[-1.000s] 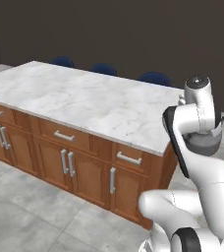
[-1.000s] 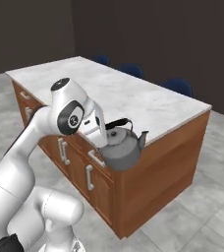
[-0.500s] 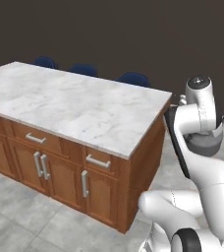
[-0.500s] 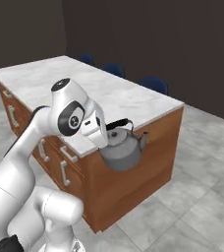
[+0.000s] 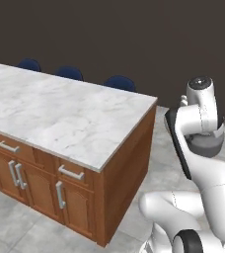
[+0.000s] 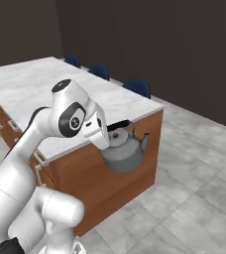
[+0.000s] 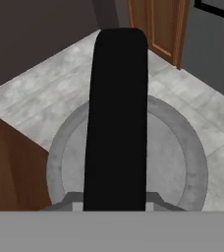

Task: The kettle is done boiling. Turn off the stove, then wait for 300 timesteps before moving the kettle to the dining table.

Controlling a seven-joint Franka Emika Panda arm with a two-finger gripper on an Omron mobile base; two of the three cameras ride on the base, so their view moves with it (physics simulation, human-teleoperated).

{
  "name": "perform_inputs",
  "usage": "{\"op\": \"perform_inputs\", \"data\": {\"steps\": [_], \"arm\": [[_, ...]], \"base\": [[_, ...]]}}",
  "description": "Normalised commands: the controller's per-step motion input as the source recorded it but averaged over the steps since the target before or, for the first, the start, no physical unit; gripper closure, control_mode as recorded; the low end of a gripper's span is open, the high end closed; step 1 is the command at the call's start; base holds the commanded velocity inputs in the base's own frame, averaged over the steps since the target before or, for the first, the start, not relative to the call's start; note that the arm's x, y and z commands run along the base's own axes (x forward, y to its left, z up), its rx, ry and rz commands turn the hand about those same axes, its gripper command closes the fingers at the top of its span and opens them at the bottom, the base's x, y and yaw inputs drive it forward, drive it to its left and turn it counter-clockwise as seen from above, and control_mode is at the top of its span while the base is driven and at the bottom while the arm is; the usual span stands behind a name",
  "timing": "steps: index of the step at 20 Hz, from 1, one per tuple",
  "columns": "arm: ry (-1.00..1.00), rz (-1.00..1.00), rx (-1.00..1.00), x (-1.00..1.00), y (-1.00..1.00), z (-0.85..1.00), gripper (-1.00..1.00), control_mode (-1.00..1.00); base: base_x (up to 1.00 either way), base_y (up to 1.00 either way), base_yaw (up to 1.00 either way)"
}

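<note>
The gripper is closed on the black arched handle of the kettle, and the kettle hangs under it in the air. It is a small, round, grey metal kettle, and it is not resting on anything.

The thing that matters most for the next move is where the kettle is next to the dining table. In the right base view the kettle hangs beside the short end of the table, in front of its brown wood side, and its body sits higher than the white marble top. So the top lies lower and off to the arm's left of the kettle (the arm would likely not have to lift it before it goes across).

The kettle hangs upright. Its spout points away from the robot's arm, toward the open grey floor. In the hand view the handle runs as one long black bar straight up the middle, across the round grey body below it. Grey floor tiles show under the kettle there.

The table's long side runs away to the left, with blue chairs behind it.
</note>
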Motion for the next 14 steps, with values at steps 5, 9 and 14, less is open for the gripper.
{"op": "perform_inputs", "data": {"steps": [5, 9, 14], "arm": [[0.00, 0.00, 0.00, 0.00, 0.00, 0.00, 1.00, 1.00], [0.00, 0.00, 0.00, 0.00, 0.00, 0.00, 1.00, 1.00], [0.00, 0.00, 0.00, 0.00, 0.00, 0.00, 1.00, 1.00]], "base": [[0.23, -0.66, 0.07], [0.26, -0.65, 0.10], [0.29, -0.62, 0.13]]}}
